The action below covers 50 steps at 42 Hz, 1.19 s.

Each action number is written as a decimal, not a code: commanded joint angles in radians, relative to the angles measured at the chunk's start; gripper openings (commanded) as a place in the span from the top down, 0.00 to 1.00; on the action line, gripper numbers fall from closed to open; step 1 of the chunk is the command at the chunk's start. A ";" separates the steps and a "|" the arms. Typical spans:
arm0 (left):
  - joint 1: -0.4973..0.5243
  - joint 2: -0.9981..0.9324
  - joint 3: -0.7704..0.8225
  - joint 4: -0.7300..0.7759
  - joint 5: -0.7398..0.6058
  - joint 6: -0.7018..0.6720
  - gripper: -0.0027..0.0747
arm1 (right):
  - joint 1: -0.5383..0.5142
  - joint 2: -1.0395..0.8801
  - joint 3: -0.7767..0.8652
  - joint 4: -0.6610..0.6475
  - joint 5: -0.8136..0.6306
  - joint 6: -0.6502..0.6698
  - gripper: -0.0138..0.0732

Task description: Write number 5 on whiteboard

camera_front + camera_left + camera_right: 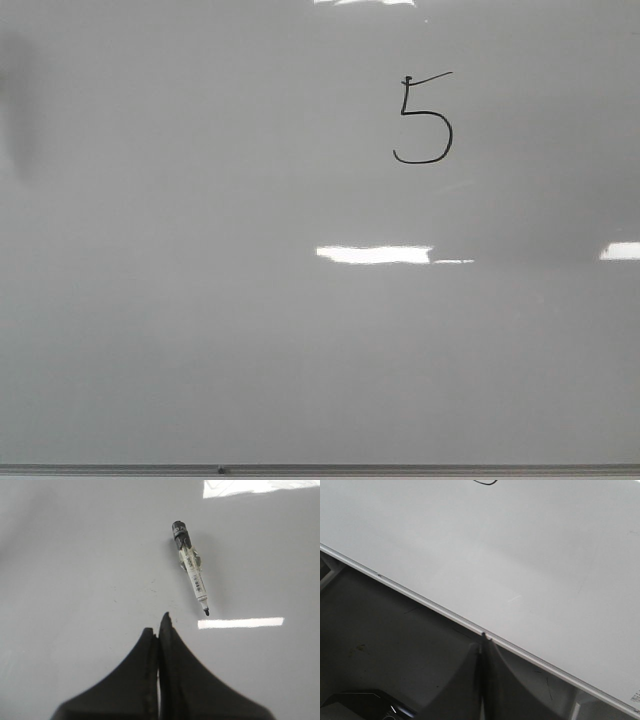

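Glossy whiteboard [200, 330] fills surface; number 5 [424, 120] complete, upper right. Marker [191, 569] lies uncapped just beyond left end effector [159, 625], pressed together, empty. Right end effector [483, 641] also pressed together, at frame edge. Risk: tip smudges board, dries.

— Where did the number 5 [424, 120] sit on the whiteboard [200, 330]?
— Toward the far edge, right of the middle, well away from the near frame edge.
— And the marker [191, 568]?
— It lay flat on the board, just beyond the left gripper [159, 627].
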<state>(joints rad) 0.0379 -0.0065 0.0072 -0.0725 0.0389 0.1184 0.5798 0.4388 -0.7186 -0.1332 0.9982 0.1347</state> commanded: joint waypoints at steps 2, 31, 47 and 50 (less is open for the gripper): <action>0.002 -0.013 0.004 -0.009 -0.090 -0.002 0.99 | -0.006 0.004 -0.023 -0.013 -0.062 -0.005 0.92; 0.002 -0.013 0.004 -0.009 -0.090 -0.002 0.99 | -0.032 -0.036 0.004 -0.016 -0.082 -0.005 0.92; 0.002 -0.013 0.004 -0.009 -0.090 -0.002 0.99 | -0.366 -0.367 0.420 -0.023 -0.688 -0.005 0.92; 0.002 -0.013 0.004 -0.009 -0.090 -0.002 0.99 | -0.418 -0.414 0.503 -0.023 -0.778 -0.005 0.92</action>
<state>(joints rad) 0.0379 -0.0065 0.0072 -0.0749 0.0368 0.1184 0.2092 0.0553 -0.2688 -0.1351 0.4294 0.1347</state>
